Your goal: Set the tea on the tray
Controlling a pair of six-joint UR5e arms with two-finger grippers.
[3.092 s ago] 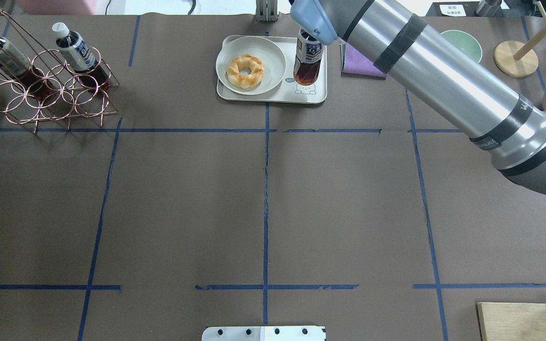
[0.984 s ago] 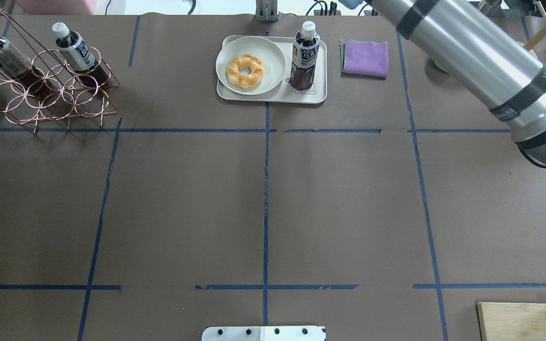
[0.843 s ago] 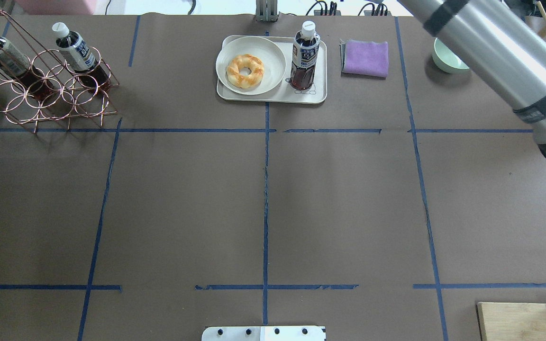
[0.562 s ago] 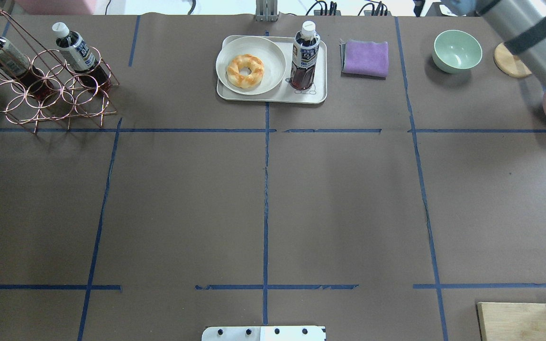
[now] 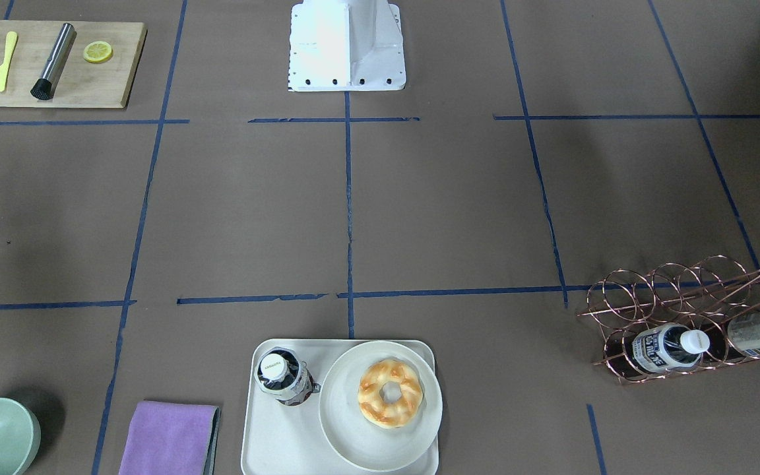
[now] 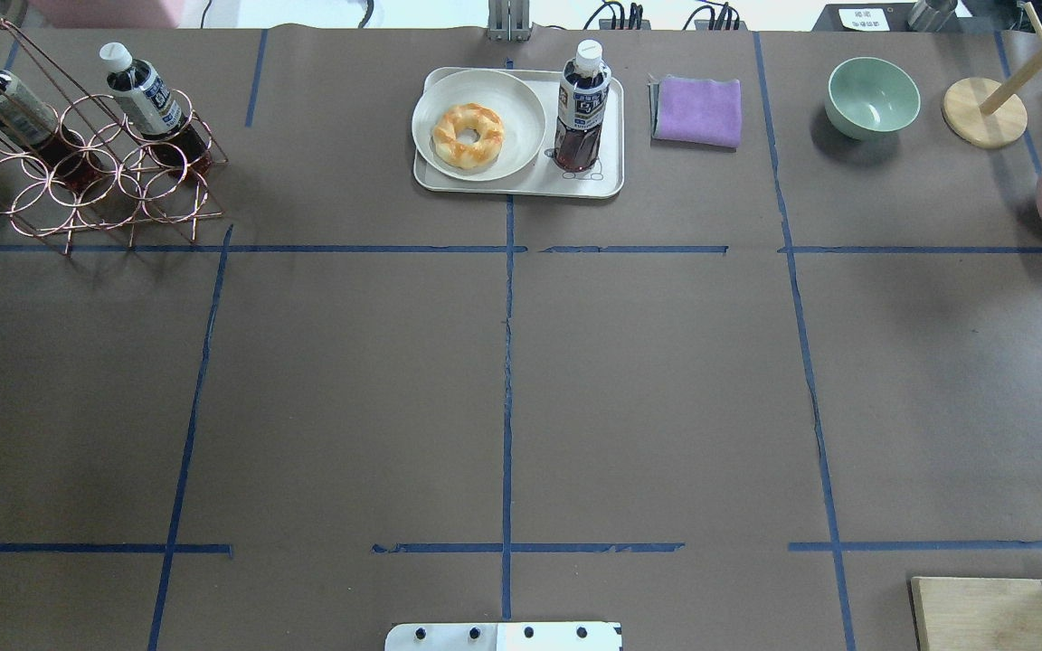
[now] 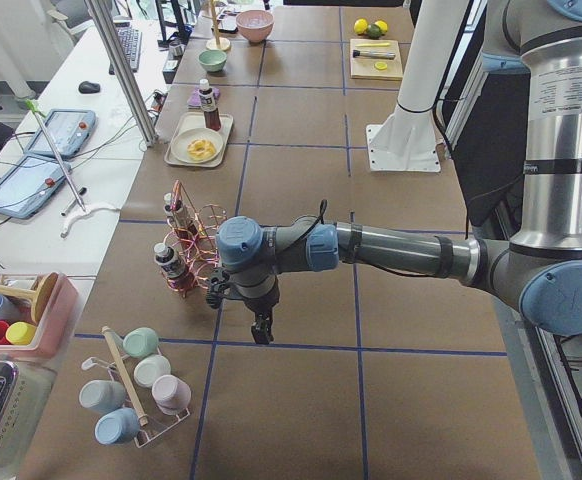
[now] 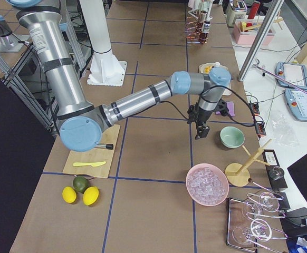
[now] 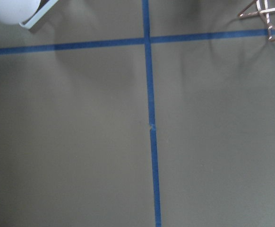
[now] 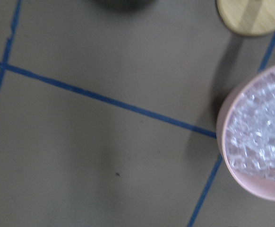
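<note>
Where the tea is: the tea stands on the tray, at its right end, just beside the round plate that has the donut on it.
Tray: it sits at the far middle of the tabletop.
How the tea stands: straight up, with the white cap on top. Its long way runs up and down. Nothing touches it.
Left end effector: the left end effector hangs over the tabletop near the wire rack, on the left side. It is wide open. I see nothing in it.
Right end effector: the right end effector hangs over the right side, near the pink bowl of ice. It is wide open. I see nothing in it.
Which way: the tea lies to the right of the left one and to the left of the right one, well apart from both. The right arm is nearer.
Job: I think it is done, so no grab is needed.
</note>
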